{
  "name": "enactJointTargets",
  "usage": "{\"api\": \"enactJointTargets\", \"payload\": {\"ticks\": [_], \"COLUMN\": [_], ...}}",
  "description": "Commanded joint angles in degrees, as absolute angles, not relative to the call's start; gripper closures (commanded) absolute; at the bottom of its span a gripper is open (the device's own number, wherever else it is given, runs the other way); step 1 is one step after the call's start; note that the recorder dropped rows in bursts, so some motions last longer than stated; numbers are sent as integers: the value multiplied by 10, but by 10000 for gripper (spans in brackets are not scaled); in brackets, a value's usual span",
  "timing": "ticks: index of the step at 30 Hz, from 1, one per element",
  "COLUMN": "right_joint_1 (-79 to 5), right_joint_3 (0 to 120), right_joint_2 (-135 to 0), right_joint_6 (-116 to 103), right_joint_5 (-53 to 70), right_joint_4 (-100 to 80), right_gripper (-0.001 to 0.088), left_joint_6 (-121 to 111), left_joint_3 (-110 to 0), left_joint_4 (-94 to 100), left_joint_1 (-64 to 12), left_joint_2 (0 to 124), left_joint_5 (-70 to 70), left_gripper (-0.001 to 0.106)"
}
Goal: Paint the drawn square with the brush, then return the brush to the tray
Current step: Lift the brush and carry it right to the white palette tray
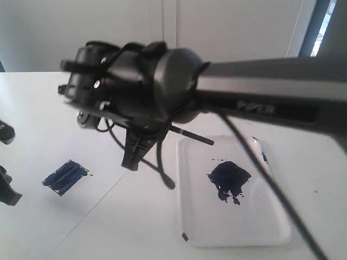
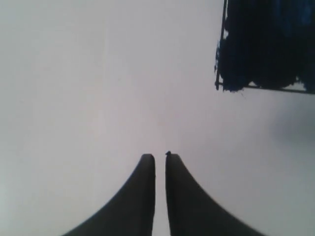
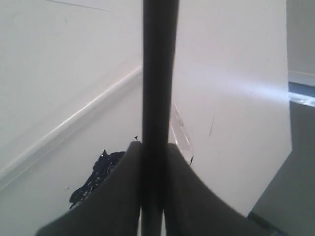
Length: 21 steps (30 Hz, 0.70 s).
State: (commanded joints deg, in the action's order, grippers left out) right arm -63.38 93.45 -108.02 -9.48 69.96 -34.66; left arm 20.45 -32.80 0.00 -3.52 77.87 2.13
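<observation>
The drawn square (image 1: 65,176) lies on the white paper at the left, filled with dark blue streaks; the left wrist view shows its corner (image 2: 268,44). My right gripper (image 1: 132,161) hangs over the table's middle, between the square and the tray (image 1: 195,227), fingers pointing down. It is shut on the brush (image 3: 158,73), whose black handle (image 1: 193,135) sticks out toward the tray. The bristles are hidden. The tray holds a dark blue paint blot (image 1: 229,180). My left gripper (image 2: 160,156) is shut, nothing between its fingers, high over bare paper near the square.
The right arm's long black link (image 1: 271,89) crosses the upper right, and its cables (image 1: 282,200) hang over the tray. Dark parts of the left arm (image 1: 8,196) show at the left edge. The right wrist view has the tray's rim (image 3: 181,129) and the table's edge (image 3: 288,128).
</observation>
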Motion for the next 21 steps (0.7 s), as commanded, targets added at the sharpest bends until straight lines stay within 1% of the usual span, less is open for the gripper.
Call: {"api": "enactJointTargets", "payload": {"ticks": [5, 9, 14, 21], "right_joint_1": [-594, -565, -546, -546], "right_joint_3": [899, 838, 746, 612], "right_joint_2": [-1004, -926, -829, -700], "right_joint_6": [-92, -89, -87, -92], "right_joint_5": [700, 700, 700, 700], "right_joint_4": [-268, -252, -222, -189], "right_gripper": [868, 868, 868, 868], "left_joint_6": [144, 124, 88, 79], "left_joint_3": [-328, -328, -328, -328], "left_joint_4": [0, 0, 0, -52], "left_joint_1": [-35, -35, -35, -36], "left_joint_2": [678, 592, 481, 358], "left_joint_5": [42, 82, 180, 328], "left_gripper": [898, 898, 899, 907]}}
